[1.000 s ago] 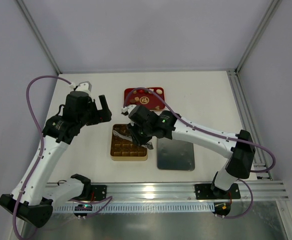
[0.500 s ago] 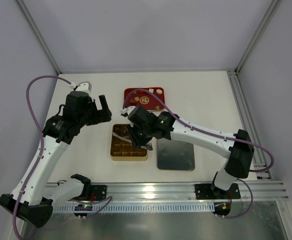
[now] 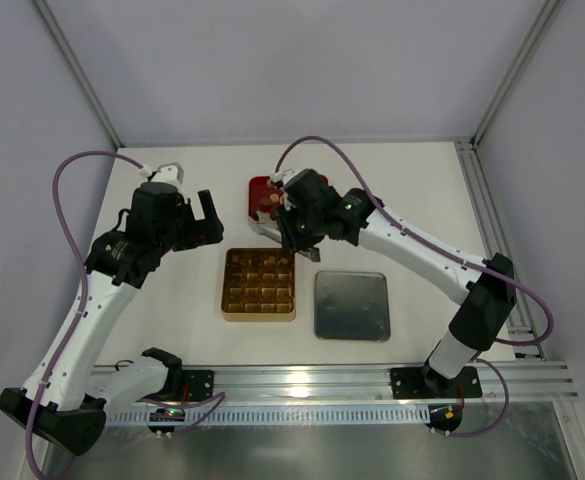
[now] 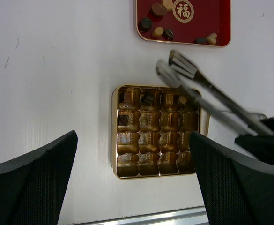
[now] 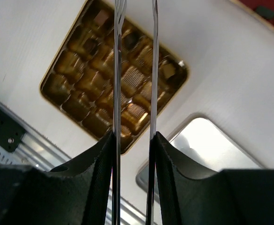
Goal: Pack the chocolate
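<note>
The chocolate pieces (image 4: 158, 32) lie in the red tray (image 4: 193, 30), dark, light brown and cream. A few more pieces (image 4: 148, 97) sit in the top rows of the gold box (image 4: 114, 136). My right gripper (image 3: 297, 225) is shut on metal tongs (image 4: 207, 101). The tongs' tips are apart and empty, between the box and the tray. In the right wrist view the tongs (image 5: 116, 70) run over the gold box (image 5: 48, 89), held between my fingers (image 5: 99, 168). My left gripper (image 4: 133, 183) is wide open and empty, high above the table, left of the box's far left corner.
A silver lid (image 3: 352, 305) lies flat right of the gold box (image 3: 228, 300). My right arm covers most of the red tray (image 3: 259, 188) in the top view. An aluminium rail (image 3: 302, 378) runs along the near table edge.
My right gripper has swung with the tongs from over the gold box back toward the red tray. The box now shows in full. My left arm has not moved.
</note>
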Controlling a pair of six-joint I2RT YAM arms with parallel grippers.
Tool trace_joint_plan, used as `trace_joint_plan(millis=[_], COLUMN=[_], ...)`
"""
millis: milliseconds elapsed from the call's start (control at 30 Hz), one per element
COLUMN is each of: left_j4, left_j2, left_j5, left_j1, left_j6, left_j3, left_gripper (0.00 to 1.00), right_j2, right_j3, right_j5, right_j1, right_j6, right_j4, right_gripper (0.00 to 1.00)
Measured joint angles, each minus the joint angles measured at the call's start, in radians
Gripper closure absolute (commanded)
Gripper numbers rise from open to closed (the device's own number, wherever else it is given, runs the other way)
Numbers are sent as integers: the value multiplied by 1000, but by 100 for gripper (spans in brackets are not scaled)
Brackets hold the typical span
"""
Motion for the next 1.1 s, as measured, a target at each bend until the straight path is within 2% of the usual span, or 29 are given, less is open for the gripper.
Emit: trace_joint_plan(millis=[167, 333, 633, 1100], left_j4=[-2, -3, -11, -14], left_j2=[0, 0, 0, 0], left_j5=[0, 0, 0, 0], left_j1=[0, 0, 0, 0], left_j6=[0, 0, 0, 2], left_j3=[0, 0, 11, 11], left_gripper=[0, 0, 0, 0], right_j2=[17, 162, 457, 524], right_j3=[66, 173, 357, 486], right_j5=[7, 26, 40, 58], right_j1=[-205, -354, -410, -415], right_j6=[-28, -42, -43, -41], right_j4=[4, 10, -35, -65], right_gripper=[59, 60, 60, 58])
